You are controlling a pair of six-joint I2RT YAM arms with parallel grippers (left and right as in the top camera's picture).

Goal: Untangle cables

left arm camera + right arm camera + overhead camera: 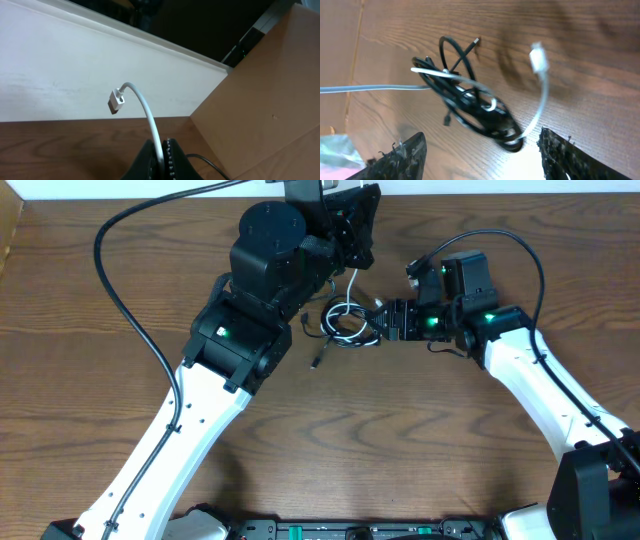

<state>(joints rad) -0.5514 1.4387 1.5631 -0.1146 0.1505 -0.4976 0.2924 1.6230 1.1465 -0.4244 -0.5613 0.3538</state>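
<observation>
- The left pincer (161,146) is clenched on the white cable (146,109), jaws pinched tight. A short stub arcs up out of them to a white plug (116,101) hanging in the air.
- On the other side, the right pincer (480,139) stands released, fingers spread wide either side of the tangle (470,107) and touching nothing I can see.
- The tangle sits mid-worktop (400,450) between the two arms. The black cable (446,50) is coiled in several loops with white threaded through, and a second white plug (537,57) is flung out to one side.
- One pale strand runs straight and taut away from the knot. That looks like the pull-apart step, with one end anchored and the white being drawn out.
- Next move, I'd say, is for the right pincer to close on the black loops and pin them. Then the left draws the white away gently, or the coils may cinch.
- Hard to call whether the tangle rests on the wood or hangs just above it.
- From overhead the left wrist covers its own pincer, and the white's path through the loops is too fine to trace.
</observation>
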